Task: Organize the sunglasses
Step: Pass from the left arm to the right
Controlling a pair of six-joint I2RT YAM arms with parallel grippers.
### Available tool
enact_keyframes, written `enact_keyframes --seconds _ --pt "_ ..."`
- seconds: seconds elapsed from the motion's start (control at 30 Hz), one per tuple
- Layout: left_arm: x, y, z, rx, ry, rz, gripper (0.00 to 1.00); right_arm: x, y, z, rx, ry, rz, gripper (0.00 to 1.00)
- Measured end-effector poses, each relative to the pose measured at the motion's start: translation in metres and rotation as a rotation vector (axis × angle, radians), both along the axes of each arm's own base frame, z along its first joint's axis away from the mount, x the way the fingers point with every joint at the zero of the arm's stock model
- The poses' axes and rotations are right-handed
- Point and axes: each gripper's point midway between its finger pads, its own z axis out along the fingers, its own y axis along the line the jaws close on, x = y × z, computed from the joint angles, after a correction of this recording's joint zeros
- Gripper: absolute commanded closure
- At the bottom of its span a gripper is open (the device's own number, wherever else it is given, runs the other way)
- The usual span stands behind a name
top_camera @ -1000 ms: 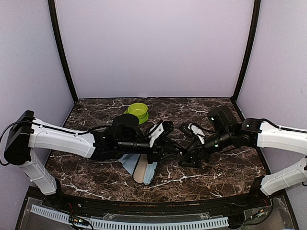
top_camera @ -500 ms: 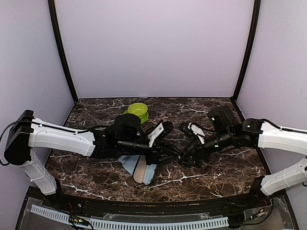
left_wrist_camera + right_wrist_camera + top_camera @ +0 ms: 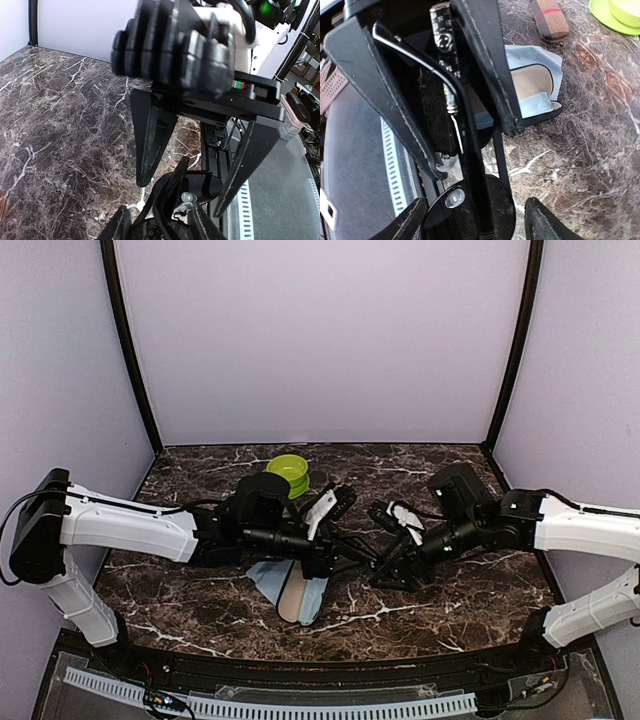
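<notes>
The black-framed sunglasses (image 3: 371, 562) with dark lenses hang folded above the table's middle, between the two arms. My left gripper (image 3: 358, 557) is shut on the sunglasses; in the left wrist view (image 3: 160, 226) the frame and a nose pad sit between my fingers. My right gripper (image 3: 386, 569) faces it, open, its fingers standing apart on either side of a dark lens (image 3: 470, 215). In the right wrist view two reddish-brown lenses (image 3: 600, 67) of the other pair lie flat on the marble.
An open light-blue pouch with a beige lining (image 3: 292, 592) lies below the left arm. A brown striped case (image 3: 549, 19) and a green bowl on a green saucer (image 3: 288, 472) sit further back. Walls close in three sides.
The left gripper has turned slightly with the sunglasses. The right gripper has begun to close around the sunglasses' free end.
</notes>
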Motion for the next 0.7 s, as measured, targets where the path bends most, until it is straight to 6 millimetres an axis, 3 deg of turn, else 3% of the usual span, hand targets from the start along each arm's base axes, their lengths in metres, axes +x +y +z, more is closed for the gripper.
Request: enact_keyframes --seconds 0.3,0.7 --pt "0.0013 0.0004 -0.0028 0.0 0.044 0.004 0.69 -0.001 0.0013 -0.0005 0.001 0.008 -0.001 0.52" --pt "0.0023 -0.0004 -0.0064 0.003 0.088 0.006 0.55 -0.001 0.0018 -0.0045 0.002 0.027 -0.015 0.6"
